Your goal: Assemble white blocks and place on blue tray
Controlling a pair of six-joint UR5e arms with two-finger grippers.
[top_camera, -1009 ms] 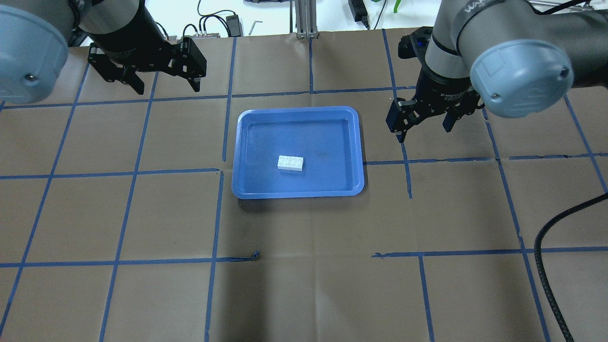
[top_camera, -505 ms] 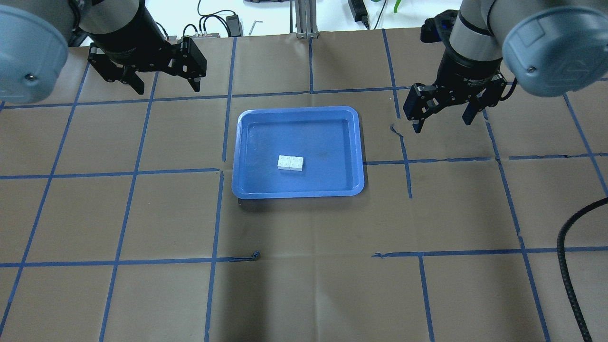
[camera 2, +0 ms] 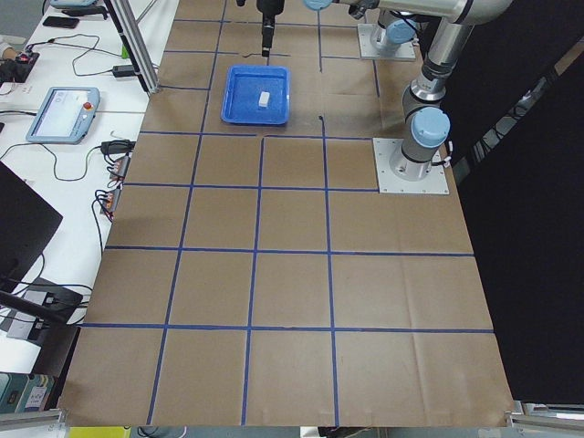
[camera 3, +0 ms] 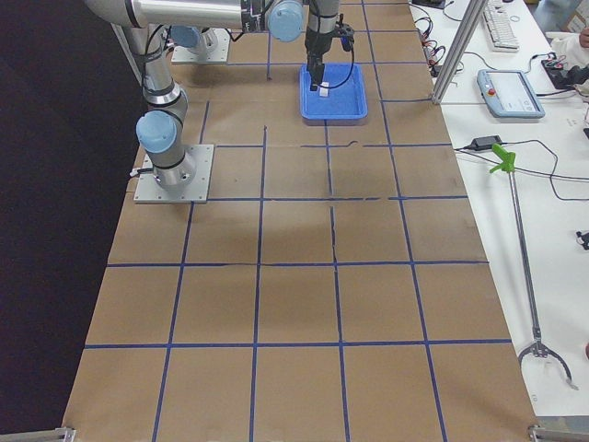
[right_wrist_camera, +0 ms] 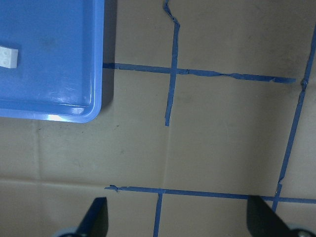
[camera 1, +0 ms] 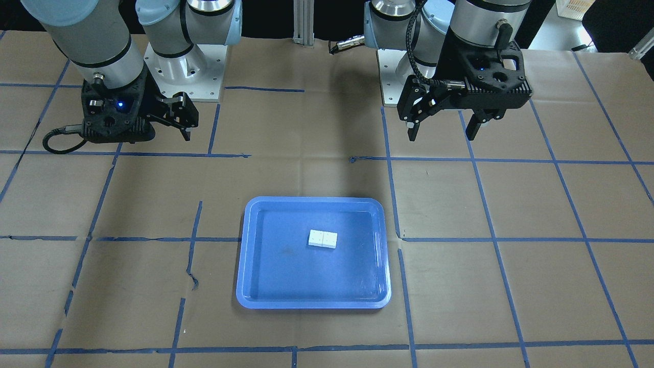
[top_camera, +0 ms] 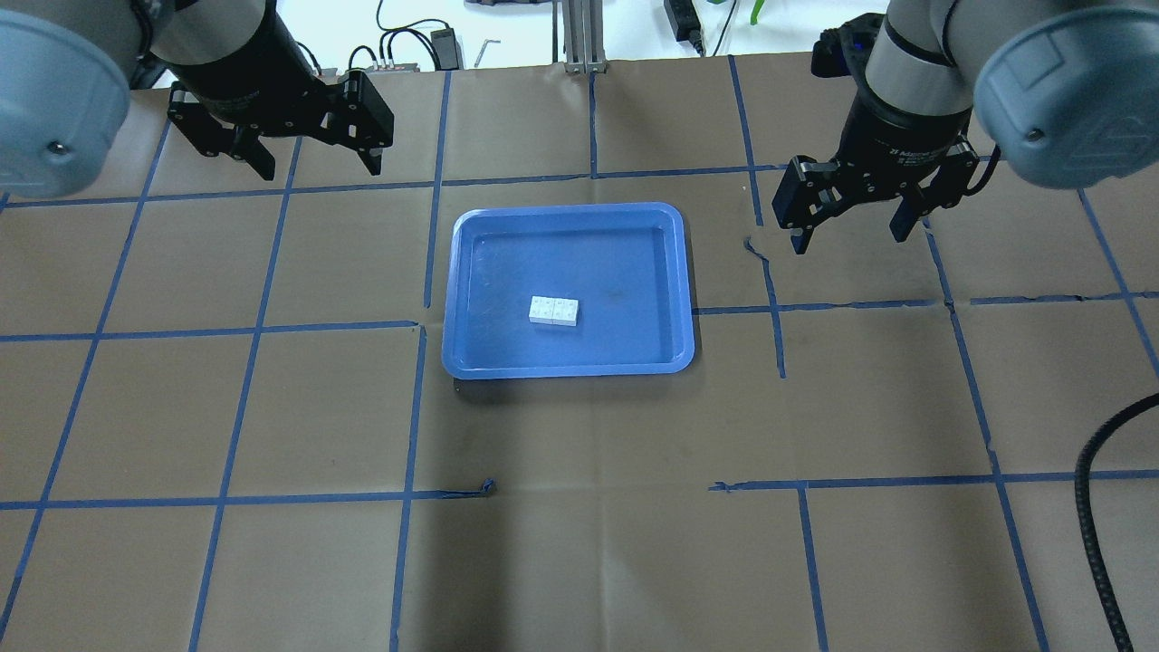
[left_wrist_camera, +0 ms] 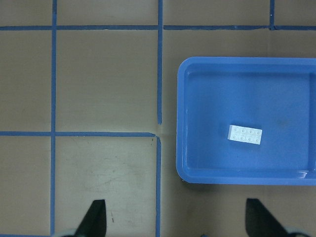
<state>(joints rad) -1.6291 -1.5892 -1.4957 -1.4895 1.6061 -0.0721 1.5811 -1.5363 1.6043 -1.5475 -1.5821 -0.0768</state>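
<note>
The two white blocks [top_camera: 554, 311] sit joined side by side, studs up, near the middle of the blue tray [top_camera: 569, 210]. They also show in the front view [camera 1: 323, 238] and in the left wrist view [left_wrist_camera: 245, 134]. The right wrist view shows only one end of the white blocks [right_wrist_camera: 9, 56] and a corner of the tray [right_wrist_camera: 49, 111]. My left gripper [top_camera: 319, 167] is open and empty, up above the table to the far left of the tray. My right gripper [top_camera: 848, 240] is open and empty, up above the table to the right of the tray.
Brown paper with a blue tape grid covers the table [top_camera: 579, 543]. A black cable [top_camera: 1091, 516] hangs at the right edge. Cables and power adapters [top_camera: 444, 41] lie beyond the far edge. A loose curl of tape [top_camera: 751, 244] sits right of the tray.
My right gripper has moved right and back, away from the tray, staying open. The left gripper, blocks and tray have not moved.
</note>
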